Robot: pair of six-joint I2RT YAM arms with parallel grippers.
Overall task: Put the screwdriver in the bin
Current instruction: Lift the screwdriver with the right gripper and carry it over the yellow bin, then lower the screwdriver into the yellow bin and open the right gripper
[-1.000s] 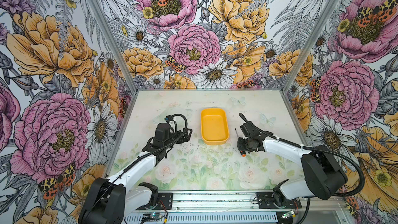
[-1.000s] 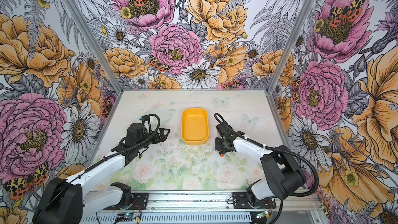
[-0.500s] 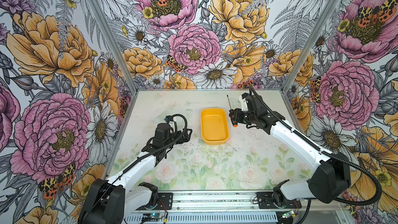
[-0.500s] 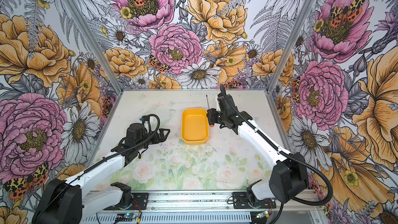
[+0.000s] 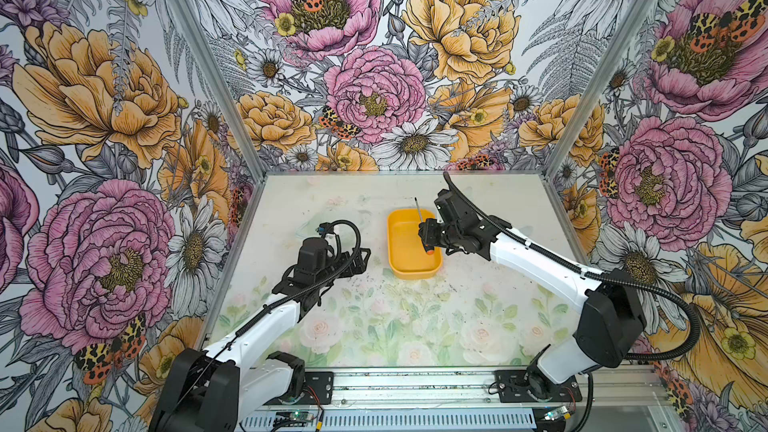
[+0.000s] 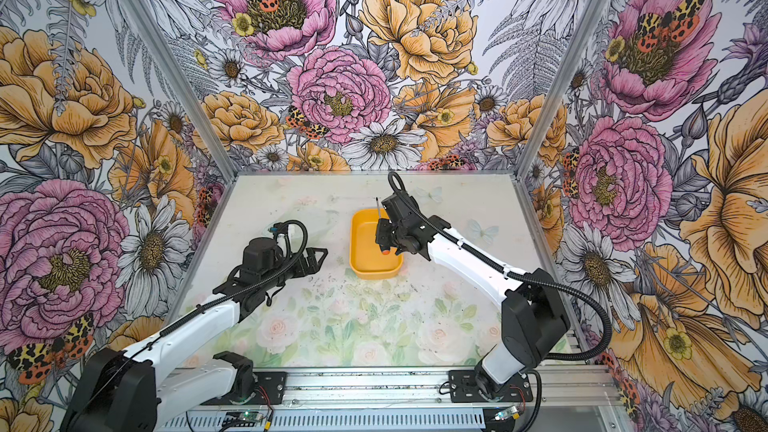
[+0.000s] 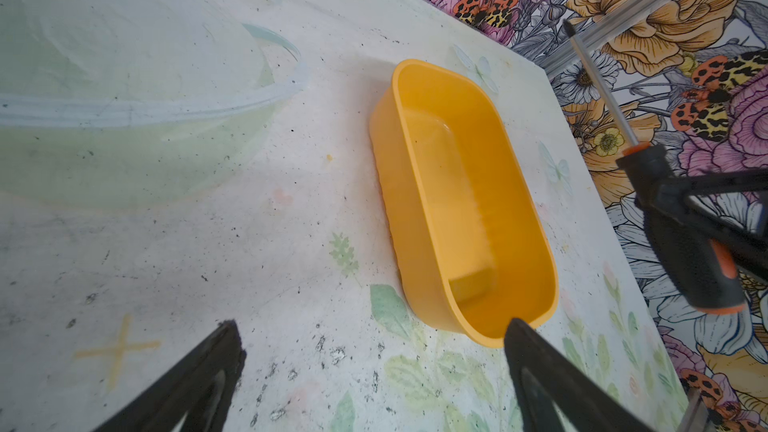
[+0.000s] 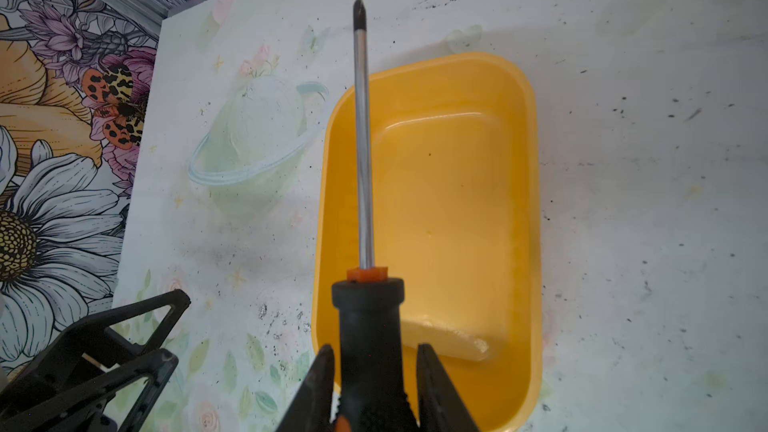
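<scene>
The yellow bin (image 5: 394, 243) (image 6: 357, 243) lies empty mid-table, long side running front to back. My right gripper (image 5: 428, 233) (image 6: 383, 235) hangs over the bin's right half, shut on the black handle of the screwdriver (image 5: 417, 211) (image 6: 377, 209). The shaft points toward the back wall and the orange end toward the front. In the right wrist view the screwdriver (image 8: 364, 160) sticks out from the right gripper (image 8: 372, 353) above the bin (image 8: 465, 201). My left gripper (image 5: 362, 258) (image 7: 370, 324) rests open and empty just left of the bin (image 7: 419, 184). The left wrist view shows the screwdriver (image 7: 681, 243) held well above the bin's rim.
Flower-printed walls (image 5: 374, 97) close the table at the back and both sides, with metal corner posts (image 5: 598, 76). A metal rail (image 5: 415, 384) with both arm bases runs along the front. The left arm (image 5: 266, 326) lies low over the table's left side.
My right gripper lifted the screwdriver off the table right of the bin, carried it back, then moved left over the bin. The left arm stayed still.
</scene>
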